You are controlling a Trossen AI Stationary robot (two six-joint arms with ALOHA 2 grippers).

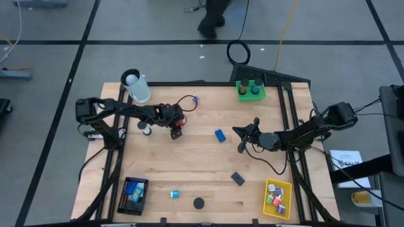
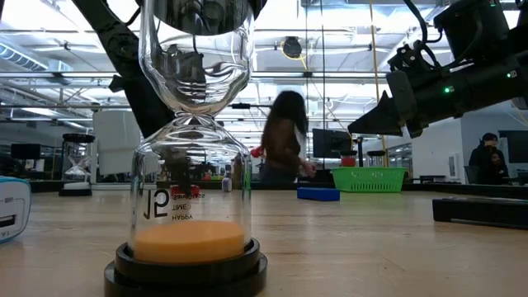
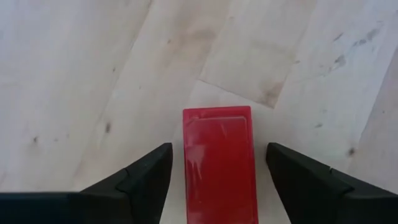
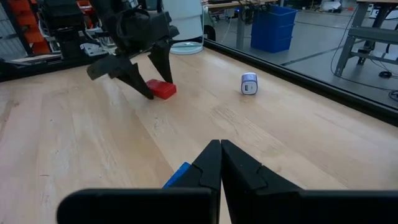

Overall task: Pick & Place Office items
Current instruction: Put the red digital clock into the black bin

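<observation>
While the red block (image 1: 177,133) lies flat on the bench (image 1: 202,157) left of centre in the high view, it is straddled by the left end effector (image 1: 176,130), released and untouching; the right end effector (image 1: 243,140) is clenched, empty, right of centre

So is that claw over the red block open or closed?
Open: the left gripper has a finger either side of the red block, with gaps.

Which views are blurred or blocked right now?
Low view: an hourglass fills the foreground, and the person behind is motion-blurred. Left wrist view: the red block sits sharp between the open left gripper. Right wrist view: its own shut right gripper hides most of the blue block.
</observation>
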